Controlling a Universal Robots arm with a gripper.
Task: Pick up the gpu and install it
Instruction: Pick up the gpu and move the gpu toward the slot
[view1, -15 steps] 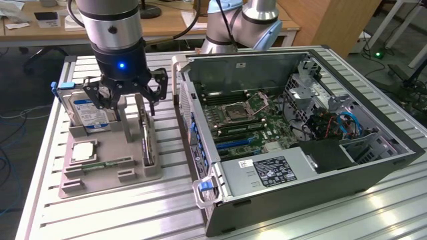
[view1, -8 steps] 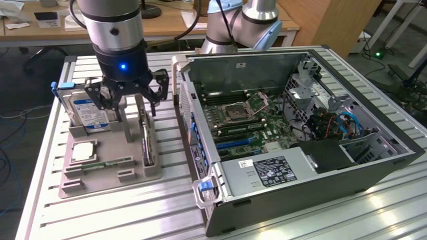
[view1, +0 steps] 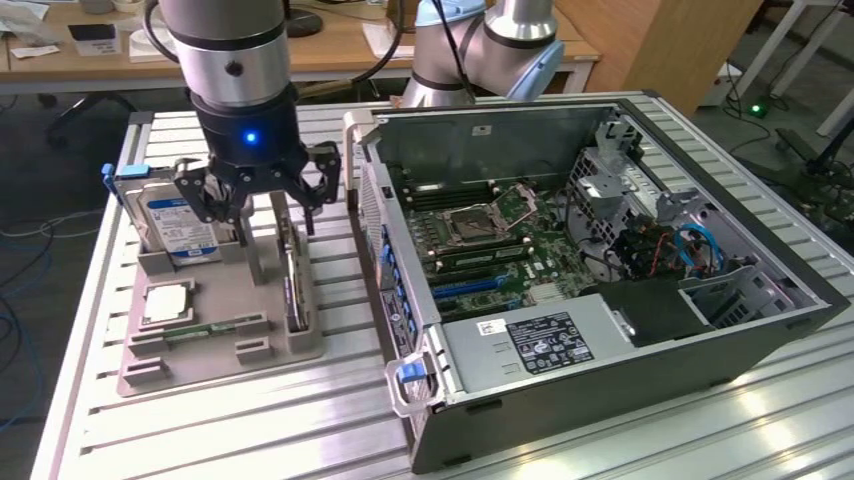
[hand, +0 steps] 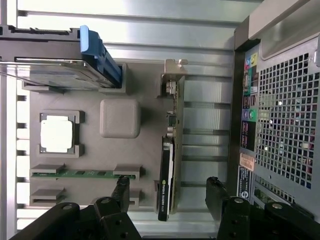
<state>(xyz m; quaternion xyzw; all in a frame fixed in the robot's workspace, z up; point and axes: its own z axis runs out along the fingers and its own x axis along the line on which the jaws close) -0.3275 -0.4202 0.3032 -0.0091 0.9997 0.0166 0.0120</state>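
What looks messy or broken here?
Nothing stands out. The gpu stands on edge in the grey holder, the open pincer straddling it; hard drive, chip and memory stick each sit in their pockets.

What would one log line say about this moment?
gripper: open, straddling gpu, not touching | gpu: on edge in grey holder | computer case: open, gpu not installed

the exterior camera stands off my arm, high over the slatted table (view1: 94, 420), looking down at a slant on the grey parts tray (view1: 187, 372) and the open computer case (view1: 601, 395) together. my wrist camera looks straight down from far closer, past my gripper (hand: 167, 182). both views share the tray, the gpu (view1: 294, 278) standing on edge in it, and the case's near wall.
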